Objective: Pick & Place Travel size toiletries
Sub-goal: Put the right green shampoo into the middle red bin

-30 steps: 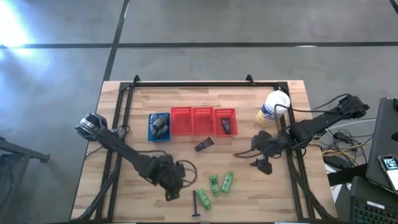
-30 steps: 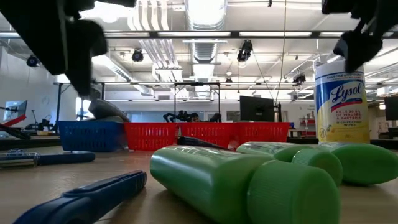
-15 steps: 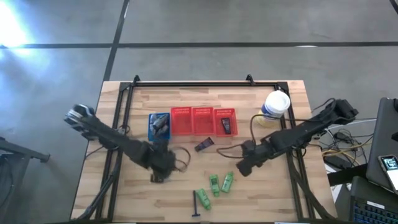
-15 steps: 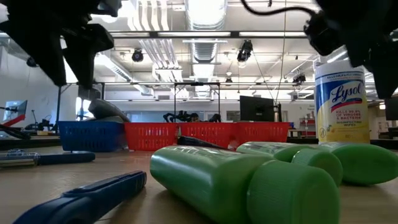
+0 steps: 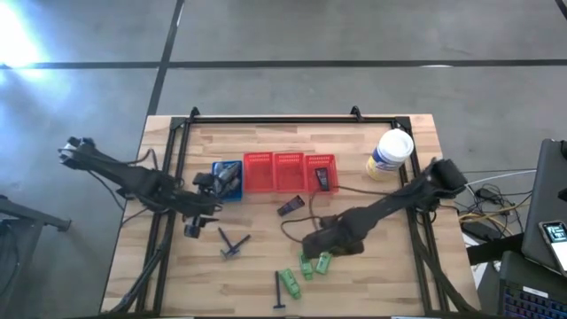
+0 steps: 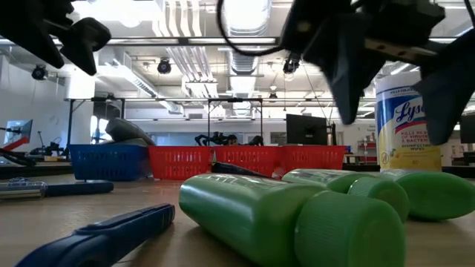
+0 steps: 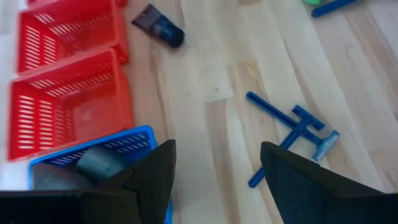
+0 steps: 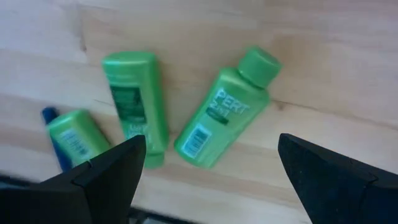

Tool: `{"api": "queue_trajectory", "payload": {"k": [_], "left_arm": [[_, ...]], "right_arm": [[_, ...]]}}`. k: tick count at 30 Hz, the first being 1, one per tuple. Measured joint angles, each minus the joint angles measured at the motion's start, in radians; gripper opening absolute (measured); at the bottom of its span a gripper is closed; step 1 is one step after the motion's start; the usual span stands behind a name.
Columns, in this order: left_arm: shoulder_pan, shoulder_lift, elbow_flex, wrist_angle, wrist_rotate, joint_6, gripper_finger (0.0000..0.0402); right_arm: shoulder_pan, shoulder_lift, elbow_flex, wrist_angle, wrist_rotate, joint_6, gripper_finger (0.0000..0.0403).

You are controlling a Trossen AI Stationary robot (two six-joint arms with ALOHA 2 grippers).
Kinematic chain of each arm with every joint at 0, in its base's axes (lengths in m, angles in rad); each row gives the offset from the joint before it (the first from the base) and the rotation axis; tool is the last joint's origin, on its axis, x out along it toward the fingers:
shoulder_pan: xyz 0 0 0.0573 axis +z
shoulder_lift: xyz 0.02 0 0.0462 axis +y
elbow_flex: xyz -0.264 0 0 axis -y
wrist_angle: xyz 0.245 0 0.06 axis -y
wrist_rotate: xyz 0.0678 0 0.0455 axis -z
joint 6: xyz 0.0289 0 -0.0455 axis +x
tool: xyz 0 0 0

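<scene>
Both grippers gape empty; right gripper (image 8: 208, 180) above "PERT" green bottle (image 8: 224, 112), away from "Lysol" tub (image 6: 404, 122).

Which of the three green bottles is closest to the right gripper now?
The rightmost green bottle, cap pointing toward the baskets: the open right gripper hangs over it. The other two lie further left, toward the blue razor.

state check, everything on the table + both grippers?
left gripper: open, empty, beside blue basket
right gripper: open, above green bottles
green bottles: three, lying flat
crossed razors: two, lying on table
red baskets: upright, rightmost holds dark packet
Lysol tub: upright, lid shut
</scene>
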Motion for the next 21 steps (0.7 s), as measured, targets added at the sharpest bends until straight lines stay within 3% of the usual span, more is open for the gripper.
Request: {"api": "queue_trajectory", "payload": {"k": [5,12,21], "left_arm": [[0.000,-0.053,-0.027,-0.004,-0.012,0.009,0.0238],[0.001,-0.073,-0.039,-0.063,-0.012,0.050,0.0238],[0.002,-0.094,-0.036,-0.075,-0.012,0.051,0.0238]], "right_arm": [[0.000,0.097,0.097,-0.124,-0.036,0.019,0.0363],[0.002,0.161,0.099,-0.014,-0.053,0.121,0.0340],[0.011,0.175,0.086,-0.067,-0.054,0.157,0.0285]]}}
